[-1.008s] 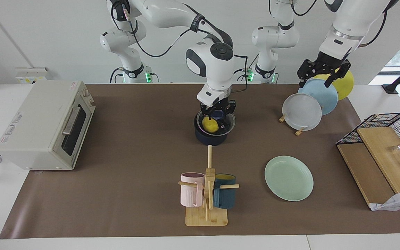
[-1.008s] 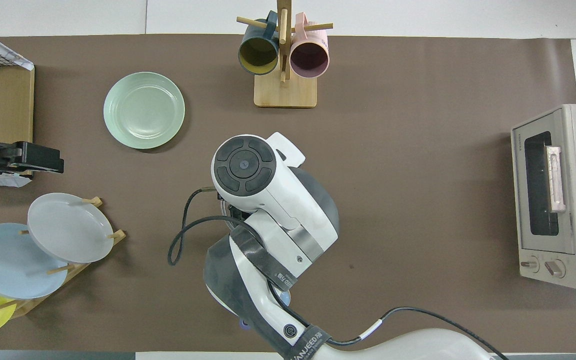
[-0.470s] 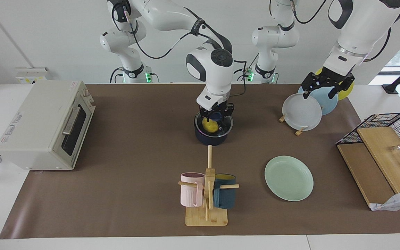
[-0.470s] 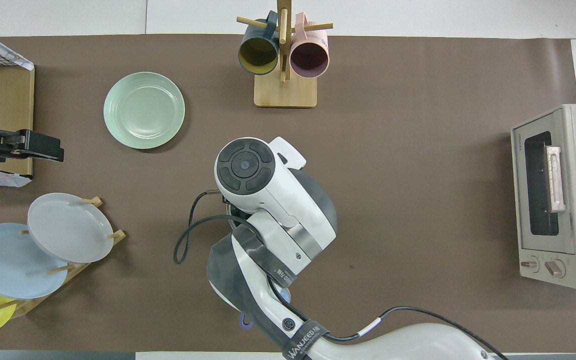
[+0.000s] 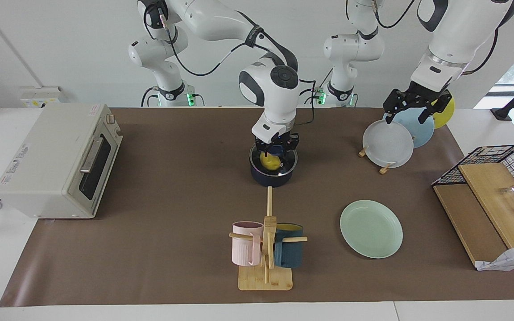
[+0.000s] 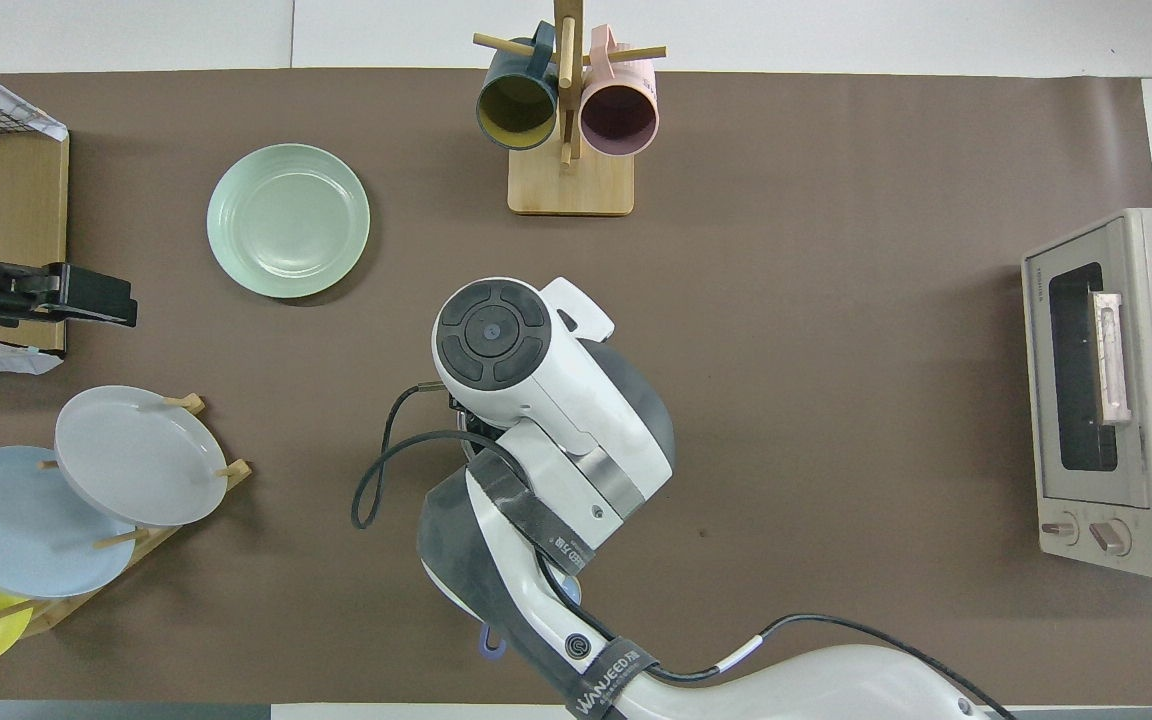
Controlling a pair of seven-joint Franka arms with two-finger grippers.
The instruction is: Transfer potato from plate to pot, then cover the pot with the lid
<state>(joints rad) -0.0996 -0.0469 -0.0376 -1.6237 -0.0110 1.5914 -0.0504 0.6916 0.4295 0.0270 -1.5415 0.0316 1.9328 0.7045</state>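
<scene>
Facing view: right arm bends down steeply over the pot [image 5: 271,174], right gripper [image 5: 276,150] clamped on the lid [image 5: 274,161] at the pot's rim, potato [image 5: 269,161] inside beneath the glass; left gripper [image 5: 411,110] hangs spread wide over the plate rack [image 5: 384,168], holding nothing. Overhead view: right arm's wrist [image 6: 536,400] hides the pot; the mint plate [image 6: 288,220] lies bare toward the left arm's end, with open brown mat [image 6: 836,350] between wrist and toaster oven [image 6: 1116,390].

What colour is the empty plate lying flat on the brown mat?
Pale mint green; the plate shows best in the overhead view.
</scene>
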